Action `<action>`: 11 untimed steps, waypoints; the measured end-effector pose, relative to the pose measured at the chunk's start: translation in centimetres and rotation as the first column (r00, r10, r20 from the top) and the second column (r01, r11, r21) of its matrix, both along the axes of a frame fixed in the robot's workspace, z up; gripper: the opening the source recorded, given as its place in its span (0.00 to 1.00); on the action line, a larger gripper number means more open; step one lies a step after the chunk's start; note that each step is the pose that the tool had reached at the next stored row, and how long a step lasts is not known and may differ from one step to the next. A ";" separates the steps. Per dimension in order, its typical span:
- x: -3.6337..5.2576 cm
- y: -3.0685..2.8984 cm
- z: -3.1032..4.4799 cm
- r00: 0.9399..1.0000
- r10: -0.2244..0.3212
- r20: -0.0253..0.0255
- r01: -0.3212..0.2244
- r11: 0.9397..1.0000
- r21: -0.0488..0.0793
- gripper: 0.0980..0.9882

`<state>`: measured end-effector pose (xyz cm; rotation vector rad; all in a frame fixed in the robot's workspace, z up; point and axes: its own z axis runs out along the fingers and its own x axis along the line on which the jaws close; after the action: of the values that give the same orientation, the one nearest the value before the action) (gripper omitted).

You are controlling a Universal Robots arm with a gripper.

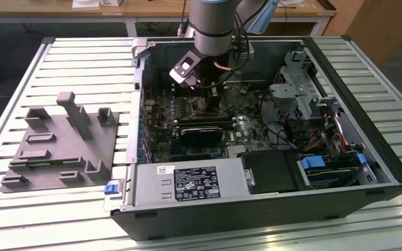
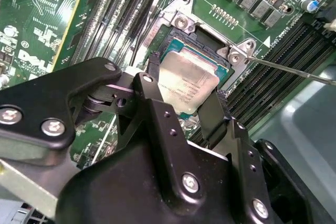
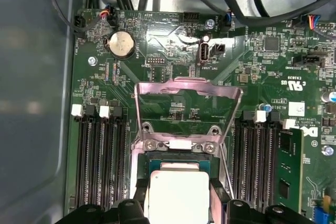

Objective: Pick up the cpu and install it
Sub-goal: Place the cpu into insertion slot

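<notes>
cpu (image 2: 190, 82): the claw (image 2: 182, 92) clasps two opposite sides, and its fingers (image 2: 212, 116) cover those edges and the near corner.
first wrist view: the cpu (image 3: 176, 198) runs off the picture's edge.
socket (image 2: 202, 38): mostly under the cpu; we cannot tell whether the chip is seated or held just above.
lever (image 2: 294, 70): its far end leaves the picture.
arm (image 1: 215, 26): we lose it above the wrist in the exterior view.
bench (image 1: 68, 52): its near edge falls outside the exterior view.
</notes>
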<state>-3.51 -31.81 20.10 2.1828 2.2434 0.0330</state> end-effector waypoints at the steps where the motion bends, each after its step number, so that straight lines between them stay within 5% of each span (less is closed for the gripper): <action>1: 0.00 0.01 -0.06 1.000 0.000 0.000 0.000 1.000 0.000 0.50; 11: -0.01 0.14 -0.75 1.000 0.000 0.000 0.000 1.000 0.000 0.50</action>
<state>-3.52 -31.66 19.35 2.1828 2.2431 0.0324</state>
